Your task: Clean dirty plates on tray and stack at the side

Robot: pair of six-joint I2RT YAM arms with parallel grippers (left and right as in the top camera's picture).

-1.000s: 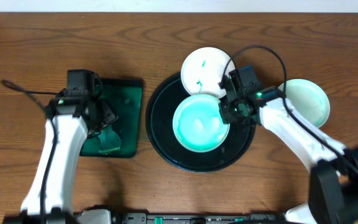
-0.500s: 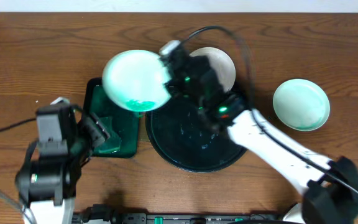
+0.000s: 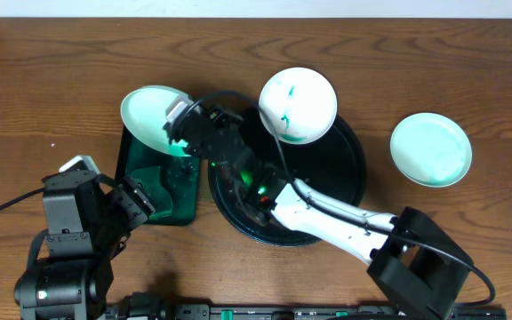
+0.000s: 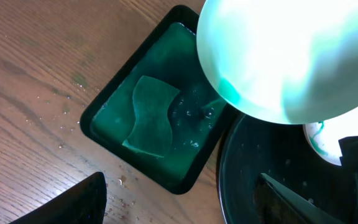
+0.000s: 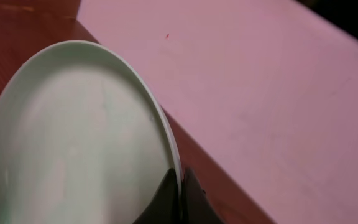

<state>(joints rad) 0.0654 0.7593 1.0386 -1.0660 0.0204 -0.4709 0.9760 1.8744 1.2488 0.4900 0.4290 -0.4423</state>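
Note:
My right gripper (image 3: 181, 124) is shut on the rim of a teal-smeared plate (image 3: 145, 114) and holds it tilted above the far end of the green tray. The right wrist view shows the fingers (image 5: 180, 186) pinching that plate (image 5: 73, 137). The plate also fills the top of the left wrist view (image 4: 284, 56). A white plate with teal streaks (image 3: 299, 104) rests on the far rim of the black tray (image 3: 349, 173). A pale mint plate (image 3: 430, 148) lies on the table at the right. My left gripper (image 3: 139, 197) is open and empty, with its jaws (image 4: 179, 205) over the near end of the green tray.
A dark-green rectangular tray (image 3: 185, 213) with water and a green sponge (image 4: 151, 118) sits left of the black tray (image 4: 241, 180). My right arm stretches across the black tray. Water droplets lie on the wood by the green tray.
My right arm lifted the teal plate off the black tray and carried it left over the green tray. My left arm drew back toward the front edge.

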